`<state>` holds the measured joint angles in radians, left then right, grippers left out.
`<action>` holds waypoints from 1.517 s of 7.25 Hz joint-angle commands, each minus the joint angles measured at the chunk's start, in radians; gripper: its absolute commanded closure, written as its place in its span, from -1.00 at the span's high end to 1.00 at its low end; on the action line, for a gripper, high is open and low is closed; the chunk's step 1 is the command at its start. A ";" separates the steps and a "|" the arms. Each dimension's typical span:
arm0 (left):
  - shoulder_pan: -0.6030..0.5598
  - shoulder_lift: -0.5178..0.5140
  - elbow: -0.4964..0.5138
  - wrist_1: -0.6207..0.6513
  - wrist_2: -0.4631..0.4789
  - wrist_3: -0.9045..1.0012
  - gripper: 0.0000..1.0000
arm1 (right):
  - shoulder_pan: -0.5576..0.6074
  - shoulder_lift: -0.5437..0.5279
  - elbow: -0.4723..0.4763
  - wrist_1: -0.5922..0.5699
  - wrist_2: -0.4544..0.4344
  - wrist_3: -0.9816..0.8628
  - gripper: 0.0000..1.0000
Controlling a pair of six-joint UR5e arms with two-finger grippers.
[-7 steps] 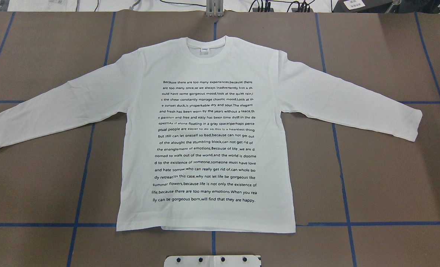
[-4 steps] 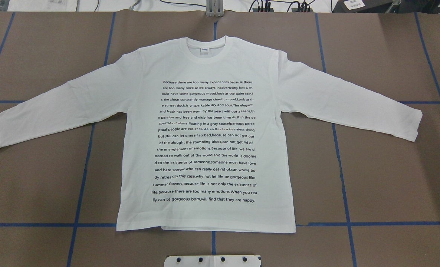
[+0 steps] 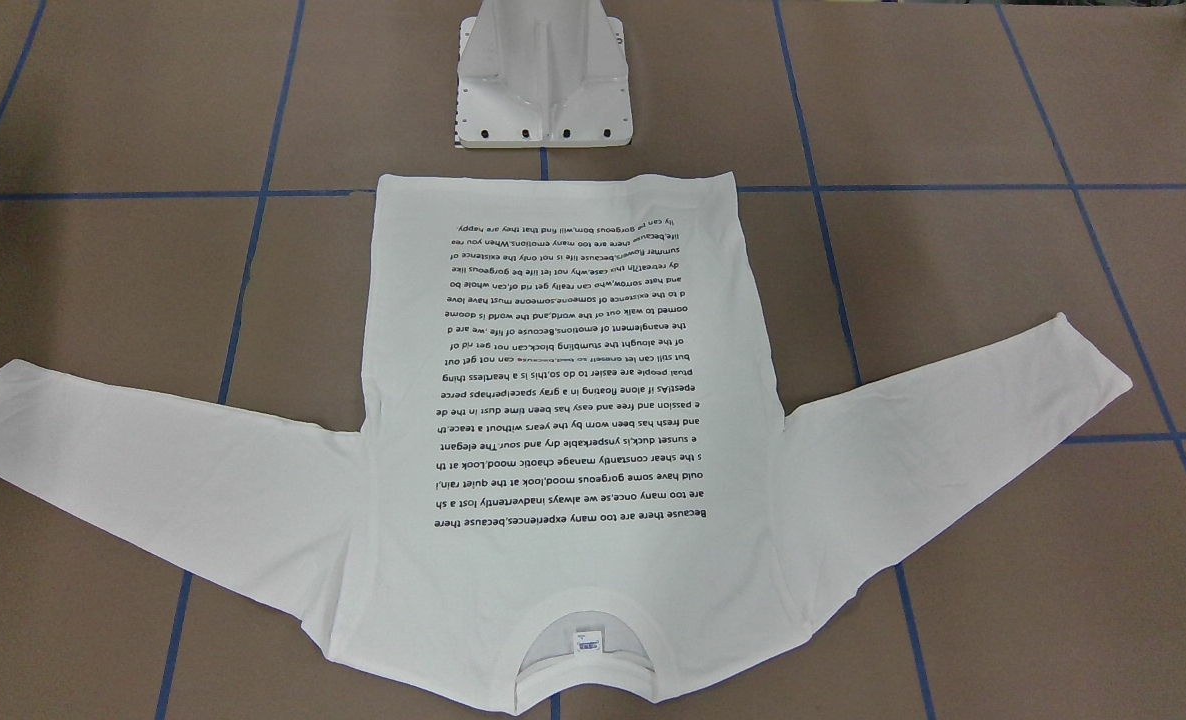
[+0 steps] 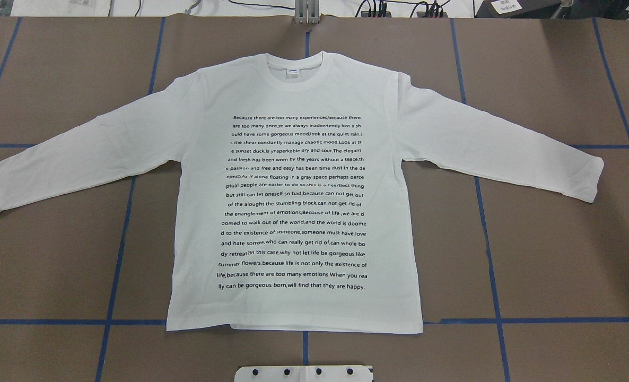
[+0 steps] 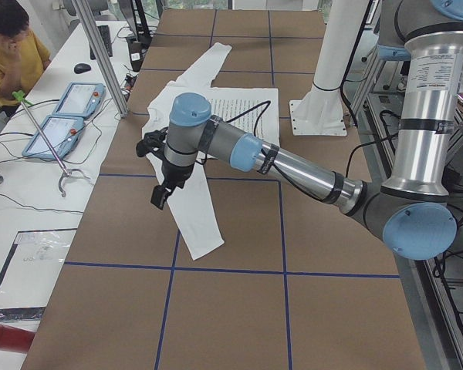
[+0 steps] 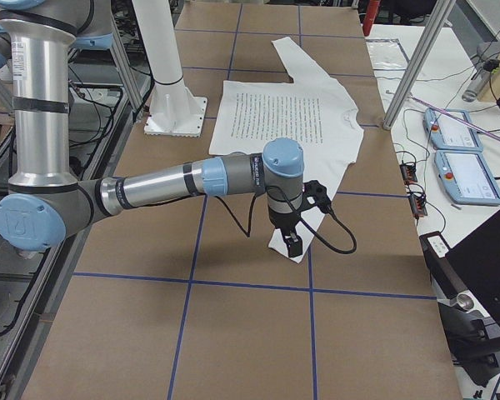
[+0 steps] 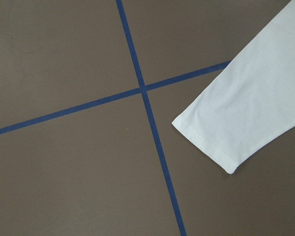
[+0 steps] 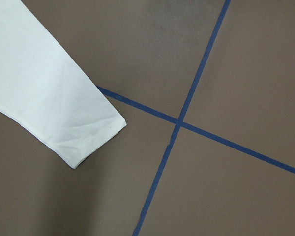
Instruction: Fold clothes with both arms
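T-shirt [image 4: 293, 175] lies flat and print-up on my brown table [image 4: 558, 254], sleeves spread wide, hem towards the pedestal base [image 3: 543, 100]. I see the left gripper [image 5: 160, 196] hanging near the left-side cuff [image 7: 221, 132], and the right gripper [image 6: 293, 243] near the right-side cuff [image 8: 83, 132]. Whether either gripper's jaws are apart or together, I cannot tell from these side views.

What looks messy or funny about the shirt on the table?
Nothing really stands out. The T-shirt lies flat and face up on the table, with its sleeves spread out to both sides. No tears, stains or bunched-up folds show, only a few small, soft wrinkles.
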<state>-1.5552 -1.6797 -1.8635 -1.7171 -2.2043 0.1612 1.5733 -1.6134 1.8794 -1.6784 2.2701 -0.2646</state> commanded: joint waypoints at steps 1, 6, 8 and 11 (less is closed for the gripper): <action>0.001 -0.029 0.062 -0.127 0.029 0.000 1.00 | -0.007 -0.006 -0.058 0.125 0.011 0.077 1.00; 0.001 -0.031 0.049 -0.128 0.028 0.000 1.00 | -0.425 0.001 -0.526 1.154 -0.197 0.986 0.96; 0.001 -0.031 0.043 -0.128 0.028 0.000 1.00 | -0.458 0.026 -0.571 1.163 -0.225 0.990 0.72; 0.001 -0.031 0.041 -0.128 0.028 0.000 1.00 | -0.476 0.036 -0.609 1.165 -0.227 0.989 0.48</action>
<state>-1.5540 -1.7103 -1.8215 -1.8464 -2.1767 0.1611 1.1058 -1.5812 1.2848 -0.5150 2.0443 0.7244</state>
